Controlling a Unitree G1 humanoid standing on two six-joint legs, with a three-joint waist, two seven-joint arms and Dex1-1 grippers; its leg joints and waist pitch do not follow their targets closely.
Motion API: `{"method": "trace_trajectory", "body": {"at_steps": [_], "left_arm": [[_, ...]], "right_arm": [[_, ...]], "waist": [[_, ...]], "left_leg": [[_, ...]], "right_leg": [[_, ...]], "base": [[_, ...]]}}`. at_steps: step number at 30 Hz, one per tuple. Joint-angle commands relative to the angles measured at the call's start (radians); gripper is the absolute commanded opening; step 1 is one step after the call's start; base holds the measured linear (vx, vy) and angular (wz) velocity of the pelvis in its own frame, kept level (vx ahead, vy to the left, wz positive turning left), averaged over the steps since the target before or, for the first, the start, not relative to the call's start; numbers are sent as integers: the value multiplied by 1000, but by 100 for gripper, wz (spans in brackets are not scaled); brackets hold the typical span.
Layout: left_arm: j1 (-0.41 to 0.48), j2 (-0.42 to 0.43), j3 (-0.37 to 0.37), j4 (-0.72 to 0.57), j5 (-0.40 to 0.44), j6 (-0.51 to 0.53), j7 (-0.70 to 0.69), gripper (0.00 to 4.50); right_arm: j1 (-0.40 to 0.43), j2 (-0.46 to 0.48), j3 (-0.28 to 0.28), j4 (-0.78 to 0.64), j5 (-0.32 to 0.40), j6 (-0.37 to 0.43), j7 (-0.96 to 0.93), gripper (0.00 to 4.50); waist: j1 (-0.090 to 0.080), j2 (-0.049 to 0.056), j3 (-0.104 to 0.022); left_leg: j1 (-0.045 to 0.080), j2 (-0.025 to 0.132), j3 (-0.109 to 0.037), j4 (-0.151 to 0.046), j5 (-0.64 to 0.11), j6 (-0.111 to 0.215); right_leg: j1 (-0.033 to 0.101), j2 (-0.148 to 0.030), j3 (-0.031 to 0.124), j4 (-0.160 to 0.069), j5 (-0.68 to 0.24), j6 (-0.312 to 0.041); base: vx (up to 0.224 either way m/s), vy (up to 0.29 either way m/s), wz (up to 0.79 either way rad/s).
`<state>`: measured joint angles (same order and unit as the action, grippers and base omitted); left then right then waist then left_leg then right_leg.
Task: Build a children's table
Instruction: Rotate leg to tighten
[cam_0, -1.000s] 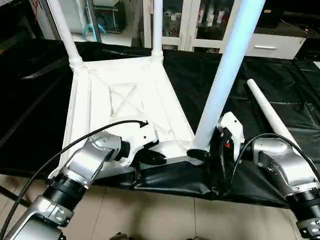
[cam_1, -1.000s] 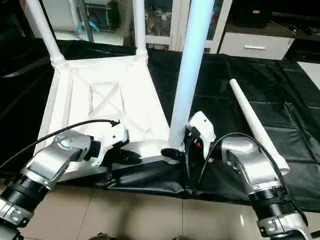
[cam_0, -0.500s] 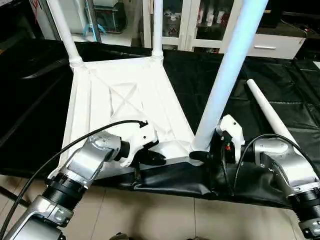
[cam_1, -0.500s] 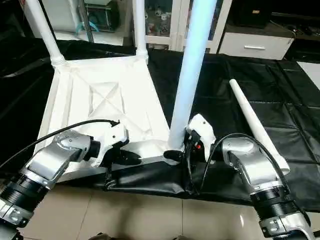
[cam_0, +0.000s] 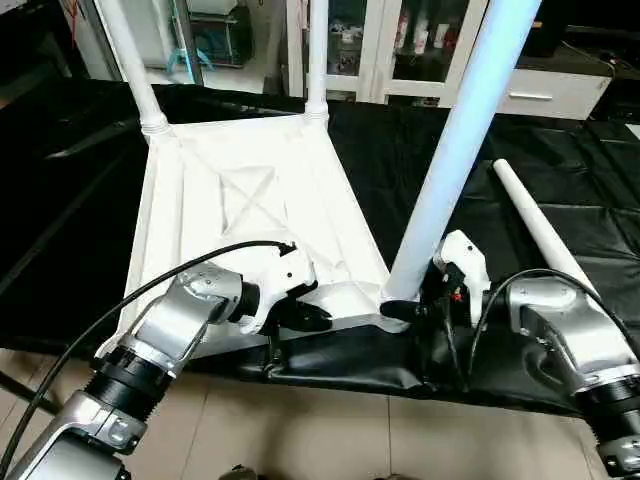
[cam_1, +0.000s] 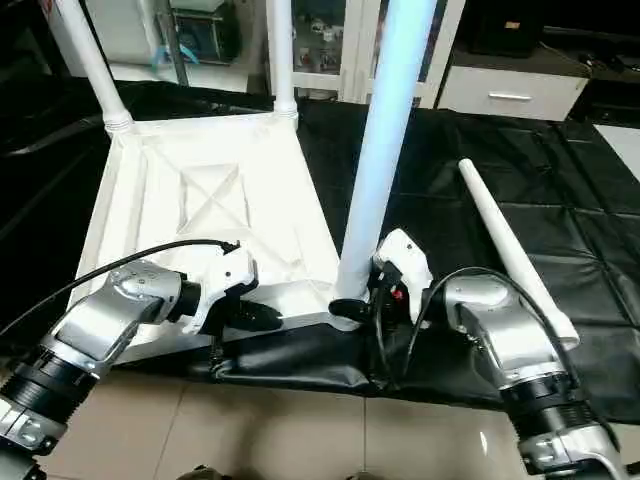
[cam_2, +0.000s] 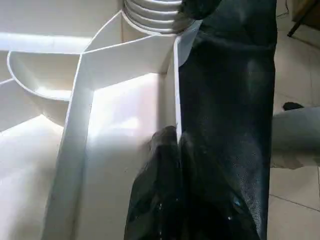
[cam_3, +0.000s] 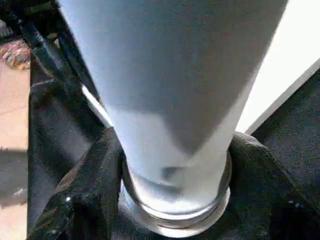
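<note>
A bench (cam_0: 560, 170) draped in black sheeting stands on a pale tiled floor (cam_0: 330, 440), with glass-fronted cabinets (cam_0: 400, 45) and a white drawer unit (cam_0: 550, 95) behind. The children's table (cam_0: 250, 210) lies upside down at the bench's near edge with three legs standing in its corner sockets, and a fourth leg (cam_0: 545, 230) lies loose on the sheeting to the right. The left tool (cam_0: 305, 318) is clenched on the top's near rim, while the right tool (cam_0: 400, 311) grips the base of the near leg (cam_0: 450, 160), having narrowed around it over the last second, and that leg now leans slightly more to the right.

Both eye views look forward and down over the forearms, sharing the upturned children's table (cam_0: 250, 200). Each wrist camera sits very close behind its own hand: the left hand (cam_2: 172, 150) at the table's rim, the right hand (cam_3: 175, 200) around the upright leg (cam_3: 175, 100).
</note>
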<state>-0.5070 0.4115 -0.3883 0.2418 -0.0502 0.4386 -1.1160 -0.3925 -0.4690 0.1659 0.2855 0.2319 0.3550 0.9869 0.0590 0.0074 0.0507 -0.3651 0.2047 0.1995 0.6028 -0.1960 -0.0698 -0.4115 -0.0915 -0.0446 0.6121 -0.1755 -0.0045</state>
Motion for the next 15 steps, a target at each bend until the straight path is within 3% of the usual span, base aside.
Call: {"method": "trace_trajectory", "body": {"at_steps": [1,4,5,7,10,11,14,15], "left_arm": [[0,-40,-22,7,-7,6,16,0],[-30,-119,9,83,17,8,149,0],[-40,-142,15,105,25,11,186,0],[-52,-165,22,129,30,15,221,0],[-119,-259,59,272,72,-14,412,0],[-137,-281,71,308,80,-24,457,0],[-180,-328,100,387,90,-50,565,0],[-209,-353,109,444,108,-81,636,0]], "right_arm": [[-26,31,-32,64,-41,-18,-133,264],[-59,151,-96,160,-50,-20,-365,264],[-67,184,-108,182,-52,-19,-422,264],[-76,214,-113,205,-61,-28,-476,264],[-137,334,-142,332,-93,-74,-712,264],[-154,354,-146,366,-104,-85,-763,263],[-194,391,-155,444,-121,-103,-870,263],[-224,415,-168,500,-126,-117,-934,263]], "waist": [[-6,0,-63],[-16,-3,-63],[-29,-2,-56],[-32,-6,-59],[-37,-6,-56],[-36,-9,-57],[-36,-8,-56],[-34,-10,-59]], "left_leg": [[8,17,-11,-73,-200,19],[11,17,-15,-77,-246,-5],[8,13,-16,-80,-272,-18],[6,13,-22,-83,-291,-25],[17,7,-19,-79,-314,-32],[22,6,-21,-80,-337,-33],[22,6,-19,-80,-354,-23],[23,6,-21,-81,-350,-25]], "right_leg": [[51,-37,29,-69,-174,-243],[50,-39,27,-79,-271,-212],[45,-38,27,-88,-337,-190],[50,-40,23,-91,-399,-154],[33,-39,23,-105,-454,-137],[31,-37,21,-108,-477,-125],[24,-36,21,-112,-478,-115],[29,-35,20,-109,-468,-111]], "base": [[0,0,0],[0,0,0],[0,0,0],[0,0,0],[0,0,0],[0,0,0],[0,0,0],[0,0,0]]}}
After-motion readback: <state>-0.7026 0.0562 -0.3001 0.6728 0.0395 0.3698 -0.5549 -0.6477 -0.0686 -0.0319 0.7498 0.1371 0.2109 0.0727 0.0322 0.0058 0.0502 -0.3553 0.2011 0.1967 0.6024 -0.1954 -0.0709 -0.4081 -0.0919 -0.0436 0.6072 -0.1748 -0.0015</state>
